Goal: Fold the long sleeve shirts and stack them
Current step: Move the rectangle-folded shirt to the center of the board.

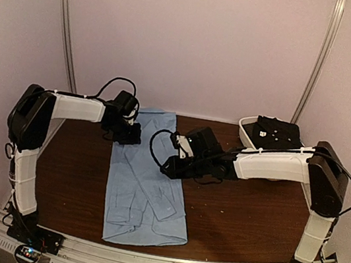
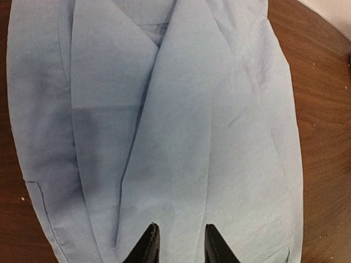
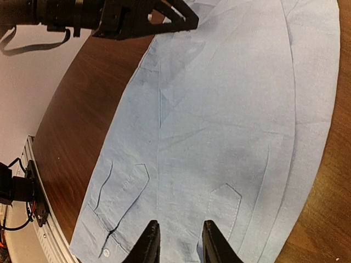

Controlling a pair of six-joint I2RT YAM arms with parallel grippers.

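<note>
Left wrist and right wrist cams: left gripper (image 2: 181, 236) and right gripper (image 3: 179, 234) both half-spread over the thin, floppy shirt (image 1: 143, 186), so I'd pinch its edges.

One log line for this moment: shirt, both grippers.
shirt: flat, sleeves folded in | left gripper: open over it | right gripper: open over it

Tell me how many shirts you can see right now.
1. The light blue shirt lies folded lengthwise on the table, left of centre. The white tub at the far right holds something dark, possibly more clothing; I cannot tell.
</note>
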